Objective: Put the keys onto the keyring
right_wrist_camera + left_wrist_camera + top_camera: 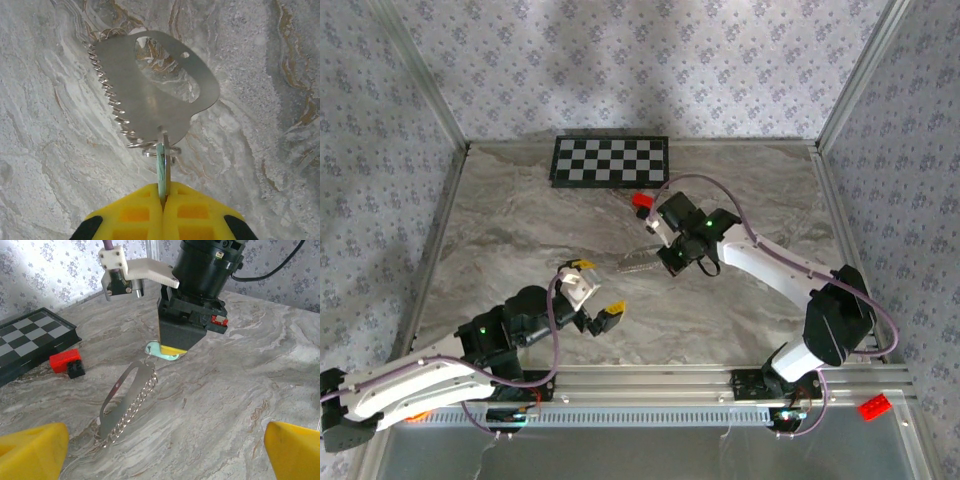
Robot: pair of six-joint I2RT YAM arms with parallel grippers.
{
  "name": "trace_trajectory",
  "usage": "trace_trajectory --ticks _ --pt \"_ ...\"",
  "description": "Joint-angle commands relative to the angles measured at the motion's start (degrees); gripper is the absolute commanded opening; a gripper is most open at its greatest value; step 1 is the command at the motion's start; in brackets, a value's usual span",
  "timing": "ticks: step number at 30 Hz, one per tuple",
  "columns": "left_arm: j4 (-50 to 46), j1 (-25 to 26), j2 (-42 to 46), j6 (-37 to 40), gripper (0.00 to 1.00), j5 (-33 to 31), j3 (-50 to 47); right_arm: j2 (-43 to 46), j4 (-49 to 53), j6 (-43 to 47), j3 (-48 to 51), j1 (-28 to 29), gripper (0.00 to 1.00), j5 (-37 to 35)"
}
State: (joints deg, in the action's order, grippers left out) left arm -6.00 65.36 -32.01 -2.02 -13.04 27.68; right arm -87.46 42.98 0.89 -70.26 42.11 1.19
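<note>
1. Two yellow pads of the right pincer are clamped on the key, which is seen edge-on, its mint head sticking out past them.
2. Key's long axis runs straight out from the pincer toward the keyring; the head end meets a small wire loop.
3. Keyring and a flat silver tag slant from the key down to the tabletop, long axis pointing left in the top view.
4. Left pincer: fingers apart, nearby, touching nothing.
</note>
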Motion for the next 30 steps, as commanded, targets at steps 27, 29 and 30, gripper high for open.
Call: trace_trajectory --ticks 27,29,30 --pt "2.7 -0.1 0.5 0.9 1.0 0.5 1.1 5.8 -4.9 -6.5 11.6 5.6 0.0 4.7" --pt "2.7 -0.1 0.8 1.0 0.99 0.4 1.2 5.8 -5.3 -7.1 12.3 6.0 0.0 5.0" --pt "2.7 -0.1 1.0 1.0 0.99 0.3 1.2 5.8 -5.4 -7.3 12.6 6.3 0.0 4.8"
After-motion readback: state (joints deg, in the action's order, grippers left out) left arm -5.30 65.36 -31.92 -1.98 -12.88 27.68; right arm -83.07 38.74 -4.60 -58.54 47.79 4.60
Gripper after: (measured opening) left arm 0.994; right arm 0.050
